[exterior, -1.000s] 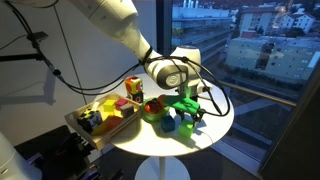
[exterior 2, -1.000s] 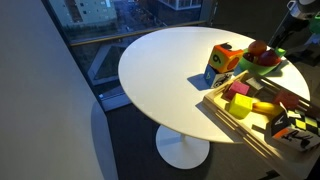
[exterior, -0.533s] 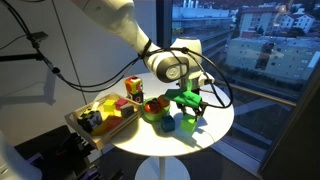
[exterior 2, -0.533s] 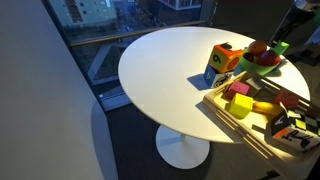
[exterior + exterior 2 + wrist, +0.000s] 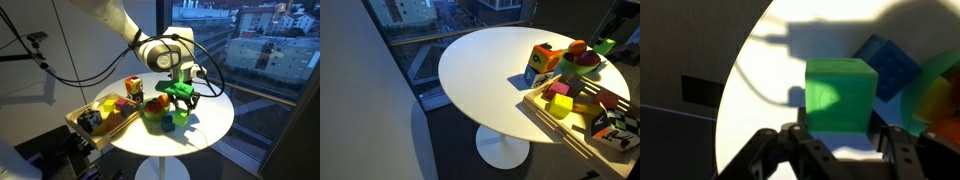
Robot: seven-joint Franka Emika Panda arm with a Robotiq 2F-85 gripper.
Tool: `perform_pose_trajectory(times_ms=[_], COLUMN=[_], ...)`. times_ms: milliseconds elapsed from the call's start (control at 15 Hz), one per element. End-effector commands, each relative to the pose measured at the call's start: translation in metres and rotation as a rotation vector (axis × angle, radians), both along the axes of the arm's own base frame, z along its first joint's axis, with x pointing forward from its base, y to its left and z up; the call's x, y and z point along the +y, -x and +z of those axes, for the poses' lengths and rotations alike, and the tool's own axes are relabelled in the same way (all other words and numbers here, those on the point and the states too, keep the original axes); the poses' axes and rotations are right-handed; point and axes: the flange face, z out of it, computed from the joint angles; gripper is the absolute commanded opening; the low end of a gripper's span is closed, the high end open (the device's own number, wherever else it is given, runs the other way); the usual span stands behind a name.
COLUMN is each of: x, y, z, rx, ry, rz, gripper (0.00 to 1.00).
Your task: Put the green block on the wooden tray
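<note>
My gripper (image 5: 181,94) is shut on the green block (image 5: 180,90), a lime-green cube, and holds it in the air above the round white table (image 5: 215,120). In the wrist view the green block (image 5: 840,94) sits between my two dark fingers (image 5: 840,128), with its shadow on the table below. It also shows at the right edge of an exterior view (image 5: 605,46). The wooden tray (image 5: 84,132) lies at the table's edge, apart from my gripper, and holds several coloured blocks. Its near rim shows in an exterior view (image 5: 542,113).
A blue cube (image 5: 168,124) lies on the table under my gripper. A green bowl of fruit stands between my gripper and the tray. A multicoloured cube (image 5: 542,62) stands by the tray. Windows stand beside the table.
My gripper has risen from the table with the green block in it and shifted slightly toward the fruit bowl. The other blocks have not moved.
</note>
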Motion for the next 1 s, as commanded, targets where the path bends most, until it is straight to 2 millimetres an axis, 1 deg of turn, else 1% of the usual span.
perform_pose_trajectory(times_ms=[0,533,733,933], x=[0.023,0.076,0.094,0.110], y=[0.029,0.080,0.095,0.106], z=[0.023,0.049,0.058,0.064], rx=[0.016,0.046,0.059,0.067], ry=[0.021,0.068,0.069,0.060], rz=[0.042,0.159,0.198,0.224], gripper=[0.34,0.34,0.34,0.34])
